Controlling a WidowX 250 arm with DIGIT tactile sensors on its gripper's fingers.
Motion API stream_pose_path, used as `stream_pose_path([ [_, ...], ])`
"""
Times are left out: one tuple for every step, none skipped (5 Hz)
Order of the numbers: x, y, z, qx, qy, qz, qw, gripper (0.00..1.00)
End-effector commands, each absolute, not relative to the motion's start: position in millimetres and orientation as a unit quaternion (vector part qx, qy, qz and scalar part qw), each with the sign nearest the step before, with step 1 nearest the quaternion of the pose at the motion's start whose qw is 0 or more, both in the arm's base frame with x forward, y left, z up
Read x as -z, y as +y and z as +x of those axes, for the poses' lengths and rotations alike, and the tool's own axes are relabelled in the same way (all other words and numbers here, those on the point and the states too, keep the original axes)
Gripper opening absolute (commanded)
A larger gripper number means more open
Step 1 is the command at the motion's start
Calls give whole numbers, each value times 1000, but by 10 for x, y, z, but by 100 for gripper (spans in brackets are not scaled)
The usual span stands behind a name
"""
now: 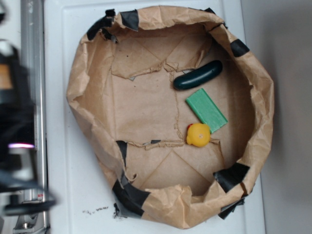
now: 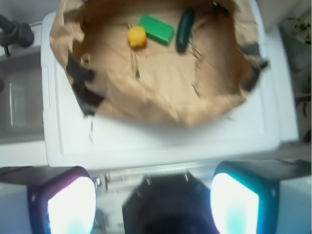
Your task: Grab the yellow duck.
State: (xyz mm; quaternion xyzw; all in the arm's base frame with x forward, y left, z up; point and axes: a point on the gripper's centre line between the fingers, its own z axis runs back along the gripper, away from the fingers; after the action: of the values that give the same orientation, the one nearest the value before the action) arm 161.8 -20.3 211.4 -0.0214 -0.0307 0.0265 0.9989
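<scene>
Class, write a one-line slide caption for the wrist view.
Open gripper hovers outside the paper basin holding yellow duck, green block and cucumber.

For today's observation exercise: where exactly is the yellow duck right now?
In the exterior view, the yellow duck sits inside the brown paper basin, right of centre, touching the green block's lower end.

A paper basin (image 1: 87, 92) sits on the bench (image 1: 63, 185). In the exterior view three things lie inside it, right of centre. The cucumber (image 1: 198, 75) lies toward 1 o'clock. The block (image 1: 206, 110) lies just below it, toward 3 o'clock. The duck (image 1: 198, 134) touches the block's lower edge, toward 4 o'clock. The gripper (image 2: 156, 195) is outside the basin, well apart from all three.
</scene>
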Motion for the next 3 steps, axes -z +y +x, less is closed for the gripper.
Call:
stream_pose_path([
  [-1923,-146,2250,-133,-124,-63,981,100],
  [-1578,-65,2517,-256,-145,-83,952,100],
  [-1336,47,2611,-324,-126,-61,936,100],
])
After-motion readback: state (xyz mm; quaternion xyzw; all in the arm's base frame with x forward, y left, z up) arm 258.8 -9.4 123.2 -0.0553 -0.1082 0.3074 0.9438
